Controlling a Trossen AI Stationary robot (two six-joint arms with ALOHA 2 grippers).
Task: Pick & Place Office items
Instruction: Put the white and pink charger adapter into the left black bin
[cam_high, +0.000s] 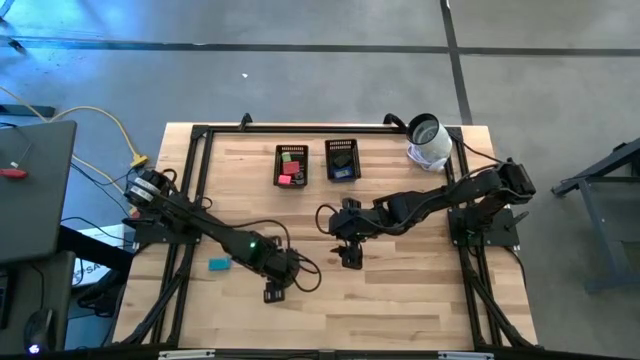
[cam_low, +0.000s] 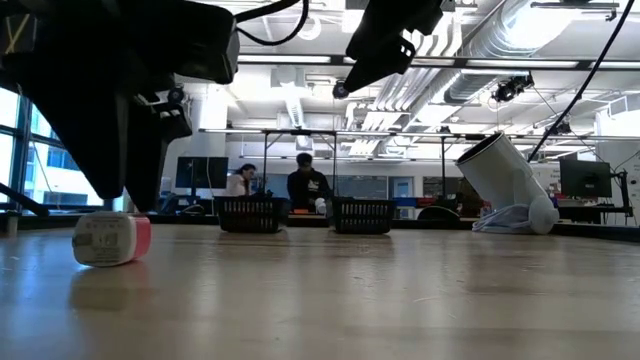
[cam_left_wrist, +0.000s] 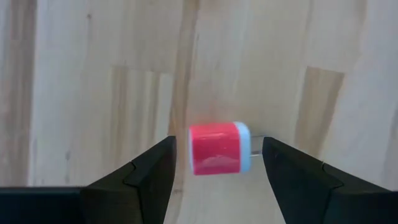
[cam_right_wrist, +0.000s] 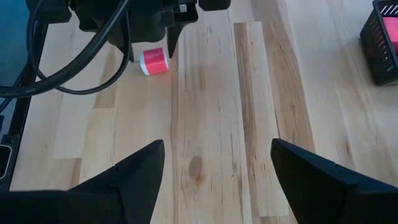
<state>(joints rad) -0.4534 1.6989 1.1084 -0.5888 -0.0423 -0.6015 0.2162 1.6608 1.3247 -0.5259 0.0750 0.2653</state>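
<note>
Left gripper (cam_left_wrist: 214, 177) low, fingers spread around red piece (cam_left_wrist: 219, 148), seemingly untouched; right gripper (cam_right_wrist: 217, 168) open.

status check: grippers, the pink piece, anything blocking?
Left gripper open, straddling the pink-and-white piece on the table, not gripped. Right gripper open, empty, hovering mid-table. Nothing blocking; teal piece lies off to the side.

light: even, bright, ceiling lamps (cam_low: 520, 30) | shadows: soft | blur: left wrist view soft, low-view foreground defocused
</note>
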